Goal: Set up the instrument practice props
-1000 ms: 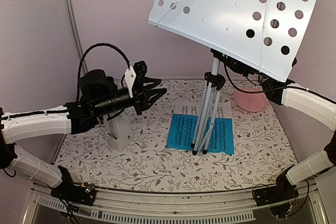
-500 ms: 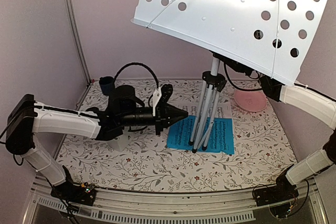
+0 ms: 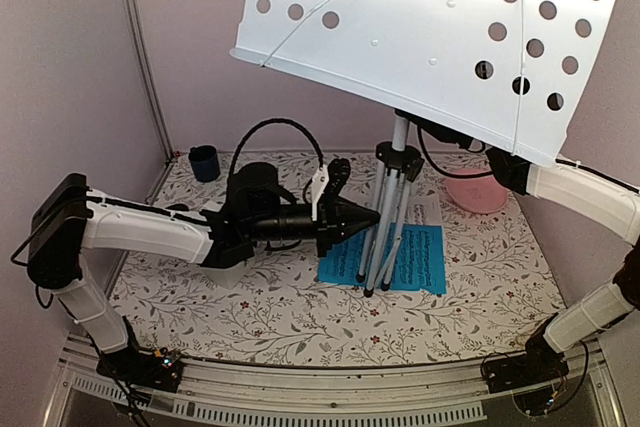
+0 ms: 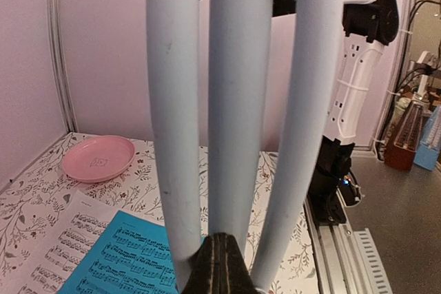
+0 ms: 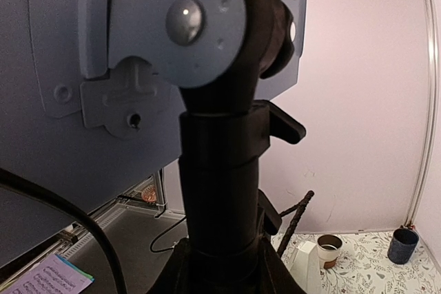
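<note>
The music stand's pale perforated desk tilts high over the table on its tripod legs. My right gripper is shut on the stand's black neck just under the desk, one finger on each side. My left gripper is shut and holds nothing. Its tip rests against the tripod legs about halfway up. The blue music sheet lies under the legs, partly over the white sheet. The white metronome stands behind my left arm, mostly hidden from above.
A pink plate sits at the back right, near my right wrist. A dark blue cup stands in the back left corner. Pink walls close the table on three sides, and a metal rail runs along the near edge.
My left arm has swung right and its gripper has shut, its tip now at the tripod legs. The stand's desk has shifted left and slightly lower in view.
</note>
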Motion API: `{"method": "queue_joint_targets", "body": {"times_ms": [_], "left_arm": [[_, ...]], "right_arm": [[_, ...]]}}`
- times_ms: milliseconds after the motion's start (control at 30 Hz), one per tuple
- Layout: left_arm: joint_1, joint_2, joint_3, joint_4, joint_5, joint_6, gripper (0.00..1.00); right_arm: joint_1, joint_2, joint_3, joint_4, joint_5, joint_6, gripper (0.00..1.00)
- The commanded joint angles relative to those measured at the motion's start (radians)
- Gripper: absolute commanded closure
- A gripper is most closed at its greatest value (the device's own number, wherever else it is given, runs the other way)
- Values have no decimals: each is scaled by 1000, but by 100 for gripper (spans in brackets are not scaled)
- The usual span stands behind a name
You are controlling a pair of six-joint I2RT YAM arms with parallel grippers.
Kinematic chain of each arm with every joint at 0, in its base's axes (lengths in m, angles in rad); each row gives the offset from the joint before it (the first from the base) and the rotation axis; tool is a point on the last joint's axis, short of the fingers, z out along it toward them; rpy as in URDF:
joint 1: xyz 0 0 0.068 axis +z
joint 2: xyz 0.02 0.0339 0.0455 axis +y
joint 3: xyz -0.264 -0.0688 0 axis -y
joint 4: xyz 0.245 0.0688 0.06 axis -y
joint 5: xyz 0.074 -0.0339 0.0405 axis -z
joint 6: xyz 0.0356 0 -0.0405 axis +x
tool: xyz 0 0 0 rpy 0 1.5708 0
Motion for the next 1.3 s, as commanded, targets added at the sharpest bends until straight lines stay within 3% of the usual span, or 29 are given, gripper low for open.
{"method": "queue_joint_targets", "body": {"times_ms": [0,167,333,733,1033,1267], "left_arm": [[-19,24,28,17,-19,-1,100],[-20,44,40,5,-19,-2,99],[-19,54,43,11,34,7,78],[-21,66,81,-39,-45,20,60],[-20,49,67,-20,-168,34,56],[-13,-16,-26,56,-119,58,56]], "right_arm": [[20,-30,82,102,141,-16,100],[29,-30,79,101,147,-27,100],[34,-28,79,101,144,-34,100],[43,-34,62,129,154,-26,100],[45,-34,51,151,164,-10,100],[45,-34,56,148,153,-2,100]]}}
